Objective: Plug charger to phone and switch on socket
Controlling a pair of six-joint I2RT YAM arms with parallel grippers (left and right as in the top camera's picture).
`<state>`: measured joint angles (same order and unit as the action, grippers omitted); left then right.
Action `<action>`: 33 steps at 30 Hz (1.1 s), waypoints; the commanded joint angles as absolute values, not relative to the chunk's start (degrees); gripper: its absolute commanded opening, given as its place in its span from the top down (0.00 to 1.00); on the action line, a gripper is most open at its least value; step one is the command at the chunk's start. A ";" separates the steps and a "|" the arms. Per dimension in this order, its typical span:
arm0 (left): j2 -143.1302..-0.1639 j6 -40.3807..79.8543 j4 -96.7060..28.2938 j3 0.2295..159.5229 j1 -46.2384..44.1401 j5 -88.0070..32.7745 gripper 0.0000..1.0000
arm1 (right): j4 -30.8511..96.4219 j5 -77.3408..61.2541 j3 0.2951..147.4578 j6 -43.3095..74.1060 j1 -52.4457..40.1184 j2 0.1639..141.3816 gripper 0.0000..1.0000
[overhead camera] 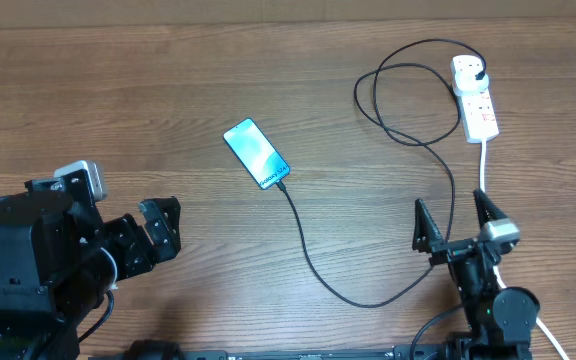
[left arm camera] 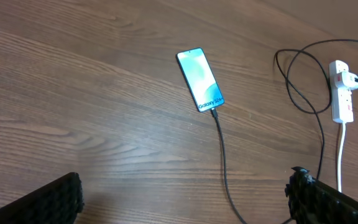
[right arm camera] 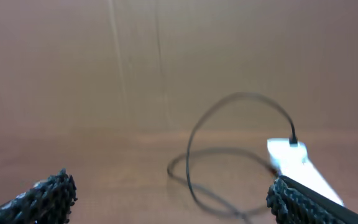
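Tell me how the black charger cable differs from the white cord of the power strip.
The charger cable is black and thin; the white cord is thicker. The charger cable loops widely from the phone to the socket; the white cord runs almost straight from the socket toward the near edge. Both lie on the table and end at the socket.

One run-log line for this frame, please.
left end effector: open, empty | right end effector: open, empty | charger: plug in socket, tip at phone | socket on/off: unclear
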<state>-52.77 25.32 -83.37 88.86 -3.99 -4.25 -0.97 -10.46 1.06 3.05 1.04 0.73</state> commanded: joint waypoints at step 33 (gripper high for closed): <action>-52.77 25.89 -83.40 88.97 -3.66 -4.25 0.00 | 4.62 -6.09 0.47 -4.34 0.69 0.14 0.00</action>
<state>-52.77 25.32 -83.40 88.86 -3.99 -4.27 4.73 -6.96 1.06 -3.68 1.02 0.69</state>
